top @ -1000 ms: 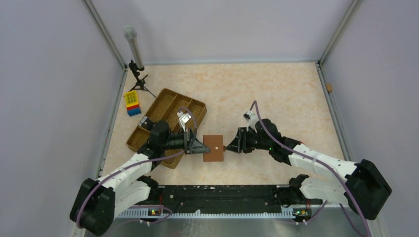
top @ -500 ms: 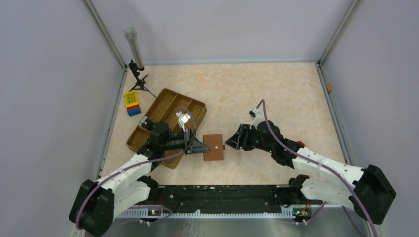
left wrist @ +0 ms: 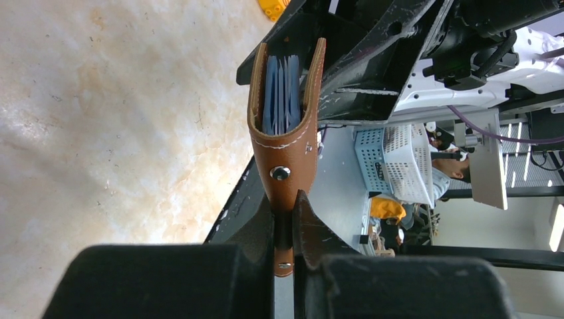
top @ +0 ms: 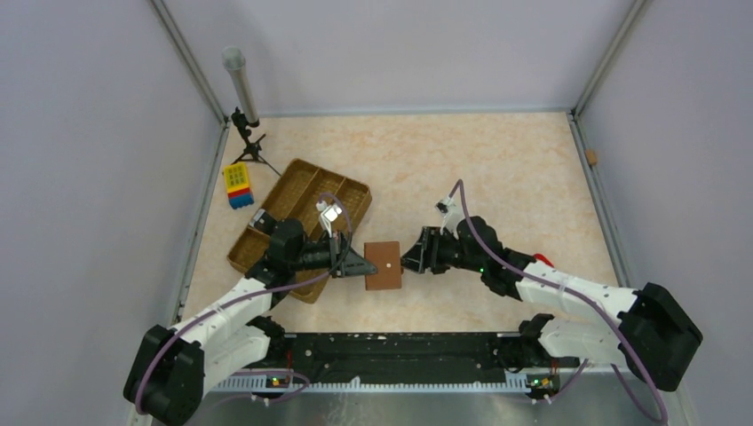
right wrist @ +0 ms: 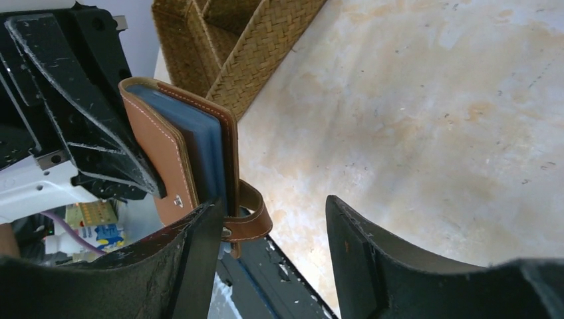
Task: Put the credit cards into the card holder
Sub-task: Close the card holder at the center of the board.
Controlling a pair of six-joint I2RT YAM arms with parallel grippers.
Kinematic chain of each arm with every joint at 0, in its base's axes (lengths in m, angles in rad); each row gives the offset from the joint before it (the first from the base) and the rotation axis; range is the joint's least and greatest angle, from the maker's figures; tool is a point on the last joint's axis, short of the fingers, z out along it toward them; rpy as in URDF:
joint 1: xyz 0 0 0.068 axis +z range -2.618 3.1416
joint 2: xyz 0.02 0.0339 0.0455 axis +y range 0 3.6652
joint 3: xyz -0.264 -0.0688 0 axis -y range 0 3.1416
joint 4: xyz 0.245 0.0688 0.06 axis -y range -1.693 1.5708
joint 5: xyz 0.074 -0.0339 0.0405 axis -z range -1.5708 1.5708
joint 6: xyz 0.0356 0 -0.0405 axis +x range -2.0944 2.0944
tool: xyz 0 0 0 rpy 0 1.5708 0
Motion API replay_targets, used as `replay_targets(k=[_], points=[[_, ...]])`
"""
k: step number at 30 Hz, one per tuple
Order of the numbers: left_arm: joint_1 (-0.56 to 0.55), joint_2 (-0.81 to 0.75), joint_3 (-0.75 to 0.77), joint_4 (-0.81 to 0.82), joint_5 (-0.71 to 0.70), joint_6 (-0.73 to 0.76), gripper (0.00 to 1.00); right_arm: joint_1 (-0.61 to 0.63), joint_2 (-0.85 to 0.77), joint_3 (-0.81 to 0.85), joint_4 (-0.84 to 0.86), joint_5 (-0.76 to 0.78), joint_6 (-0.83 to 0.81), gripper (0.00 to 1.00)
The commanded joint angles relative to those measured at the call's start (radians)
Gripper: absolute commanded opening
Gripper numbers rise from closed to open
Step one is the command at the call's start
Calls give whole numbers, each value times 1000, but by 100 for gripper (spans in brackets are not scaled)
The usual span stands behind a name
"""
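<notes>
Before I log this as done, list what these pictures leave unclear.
Card count: left wrist view, only edges of the cards show between the holder's walls.
Tray, near end: top view, left arm covers it.
Whether the right gripper touches the strap: right wrist view, its finger hides the contact.

The card holder is brown, credit cards bluish-grey.

Robotics lab, set up as a test cell: plain lilac walls boxed in by aluminium posts, marbled desk carrying two robot arms on a black rail, small tripod in the corner. Beyond the edge, white perforated basket, loose cabling.
</notes>
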Motion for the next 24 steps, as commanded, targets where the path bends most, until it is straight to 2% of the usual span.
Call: replay_targets(k=[1, 12, 15, 20, 24], points=[[-4, -24, 19, 23, 1, 19, 0, 9, -4, -12, 112, -62, 11, 58], [-4, 3, 19, 17, 2, 37, 0, 9, 58, -25, 234, -169, 46, 63], [-3, -1, 21, 15, -8, 36, 0, 9, 61, -23, 168, -153, 20, 62], [-2, -6, 26, 2, -21, 42, 0, 10, 47, -12, -25, -65, -44, 54], [-3, 12, 27, 1, -14, 45, 0, 10, 34, -17, -65, -38, -55, 52]])
